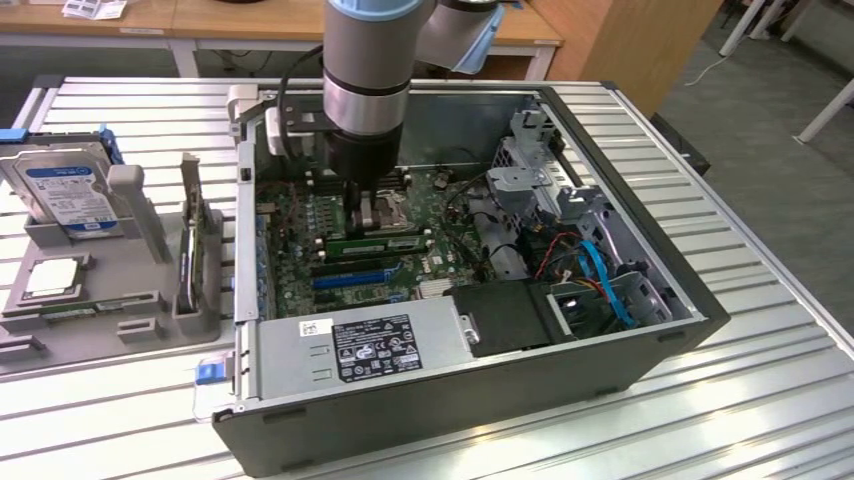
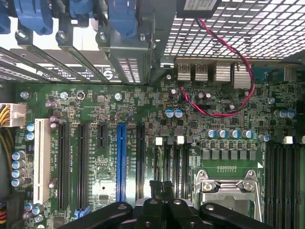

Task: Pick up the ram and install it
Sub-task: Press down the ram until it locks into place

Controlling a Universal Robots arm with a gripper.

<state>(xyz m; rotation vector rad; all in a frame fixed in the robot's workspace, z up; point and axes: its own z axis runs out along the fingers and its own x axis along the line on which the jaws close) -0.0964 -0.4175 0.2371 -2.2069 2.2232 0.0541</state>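
My arm reaches straight down into the open computer case [image 1: 627,260], over the motherboard [image 2: 95,105]. My fingers [image 2: 162,187] are pressed together, holding nothing. The ram [image 1: 380,241], a thin green stick, lies in its slot just beside them.

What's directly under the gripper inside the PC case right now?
Under the gripper lies the motherboard: the CPU socket's metal frame and, just in front, a green ram stick lying along the memory slots. Whether it is fully seated cannot be seen; the arm covers the board behind.
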